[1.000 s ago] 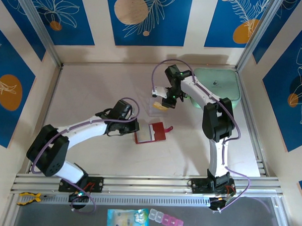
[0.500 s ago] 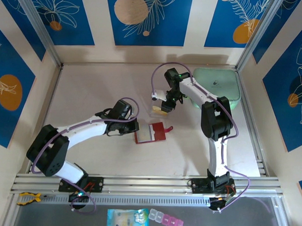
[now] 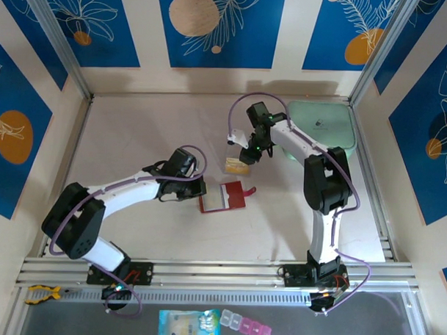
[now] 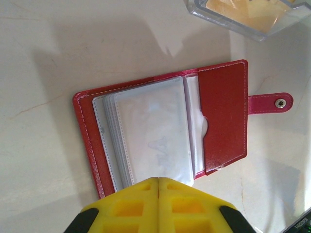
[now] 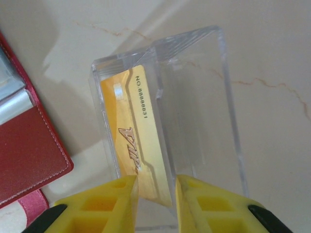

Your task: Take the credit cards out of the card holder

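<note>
The red card holder (image 3: 224, 196) lies open on the table, its greyish clear pockets (image 4: 150, 131) facing up and its snap tab (image 4: 272, 103) pointing right. My left gripper (image 3: 201, 187) is shut, with its yellow tips (image 4: 159, 180) over the near edge of the pockets and nothing visible between them. A tan-gold credit card (image 5: 133, 131) leans tilted inside a clear plastic box (image 5: 204, 111), its lower end between the fingers of my right gripper (image 5: 156, 187). That gripper is open just above the box (image 3: 237, 166), its jaws spread a little wider than the card.
A big mint green case (image 3: 324, 127) stands at the back right, behind the right arm. The card holder's corner (image 5: 24, 160) lies just in front of the clear box. Bare table stretches to the left and toward the front.
My right gripper has opened and let go of the card, which now rests in the clear box. The left arm has stayed on the card holder.
</note>
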### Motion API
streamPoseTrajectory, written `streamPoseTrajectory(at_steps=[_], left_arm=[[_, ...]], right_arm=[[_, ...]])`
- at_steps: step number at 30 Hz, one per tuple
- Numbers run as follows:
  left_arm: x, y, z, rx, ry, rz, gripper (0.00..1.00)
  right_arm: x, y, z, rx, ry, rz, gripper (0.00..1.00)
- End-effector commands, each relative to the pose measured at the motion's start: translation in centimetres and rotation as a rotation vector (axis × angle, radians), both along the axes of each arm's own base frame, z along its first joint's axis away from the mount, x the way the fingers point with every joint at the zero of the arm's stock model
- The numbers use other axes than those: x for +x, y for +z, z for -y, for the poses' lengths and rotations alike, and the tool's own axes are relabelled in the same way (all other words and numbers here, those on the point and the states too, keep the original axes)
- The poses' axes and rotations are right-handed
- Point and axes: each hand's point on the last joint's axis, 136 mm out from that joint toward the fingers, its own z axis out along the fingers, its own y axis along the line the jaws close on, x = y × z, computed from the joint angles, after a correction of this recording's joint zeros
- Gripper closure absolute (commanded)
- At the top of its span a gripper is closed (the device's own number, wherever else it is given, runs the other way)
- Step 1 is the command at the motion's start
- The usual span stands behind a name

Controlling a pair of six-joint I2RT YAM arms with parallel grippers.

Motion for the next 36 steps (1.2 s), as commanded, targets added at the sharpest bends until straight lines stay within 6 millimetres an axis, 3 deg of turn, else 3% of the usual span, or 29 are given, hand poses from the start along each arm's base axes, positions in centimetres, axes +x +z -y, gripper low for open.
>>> streamPoseTrajectory(at_steps=[1, 7, 12, 16, 22, 30, 36], left_arm=[[0.6, 0.7, 0.4, -0.023, -0.003, 0.003, 0.92], [0.5, 0.5, 0.5, -0.028, -0.001, 0.001, 0.92], [0.6, 0.3, 0.7, -0.035, -0.003, -0.002, 0.92], [0.6, 0.1, 0.8, -0.039, -0.006, -0.006, 0.92], [0.5, -0.3, 1.0, -0.04, -0.016, -0.016, 0.92], [0.4, -0.6, 0.8, -0.041, -0.004, -0.022, 0.92], [0.4, -0.5, 0.6, -0.036, 0.002, -0.018, 0.92]], right_arm=[[1.1, 2.2, 0.1, 0.035, -0.076, 0.073, 0.72], [1.7, 3.7, 1.1, 0.045, -0.215, 0.107, 0.72], [0.0, 4.6, 1.5, 0.135, -0.405, 0.031, 0.72], [-2.1, 2.8, 2.6, 0.152, -0.508, -0.021, 0.67], [-3.9, 0.1, 3.6, 0.181, -0.607, -0.085, 0.45], [-2.5, -2.7, 4.3, 0.159, -0.672, -0.085, 0.43], [-0.8, -3.2, 4.7, 0.162, -0.709, -0.058, 0.43]])
